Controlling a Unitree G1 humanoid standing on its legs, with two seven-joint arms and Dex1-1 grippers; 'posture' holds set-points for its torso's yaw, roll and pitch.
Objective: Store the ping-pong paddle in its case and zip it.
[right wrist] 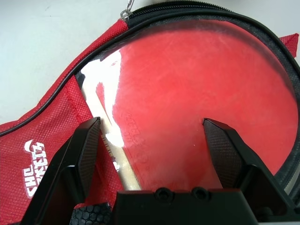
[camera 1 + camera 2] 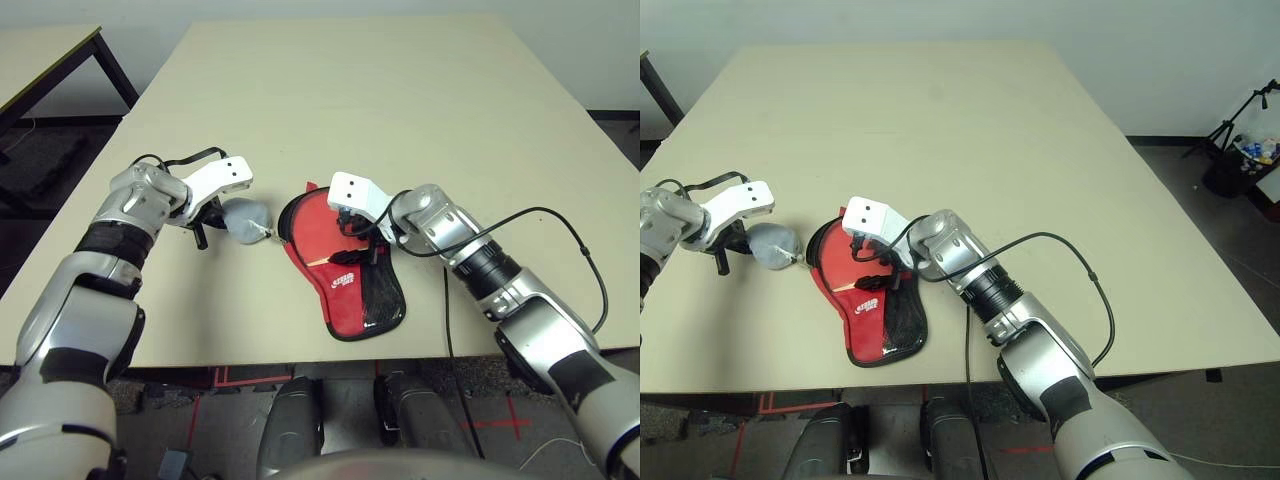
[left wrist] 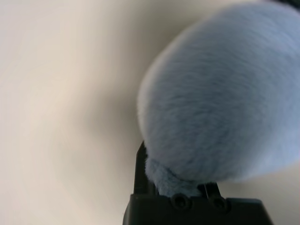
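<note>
— What's on the surface (image 2: 420, 110) in front of the robot?

— A red fabric case (image 2: 345, 275), paddle-shaped with black trim, a dark mesh panel on its narrow end and a white logo. It lies flat, the zip undone around its round end. Inside sits the ping-pong paddle (image 1: 206, 89), its glossy red rubber face showing through the clear plastic window and a strip of pale wooden handle running back under the fabric.

— And the right hand (image 1: 154, 140)?

— Spread wide, its two black fingers (image 1: 86, 150) hanging just above the paddle's face, one to either side, gripping nothing.

— The left hand (image 2: 212, 222)?

— Closed on the grey plush fish charm (image 2: 245, 217). From the wrist camera the pale fuzzy fur bulges out right past the fingers. The charm lies on the surface just beyond that hand, towards the case, and a thin link joins it to the zip at the case's rim.

— How do the two hands stand?

— The case lies between them: charm and left hand off its round end, the right hand over the clear window.
</note>
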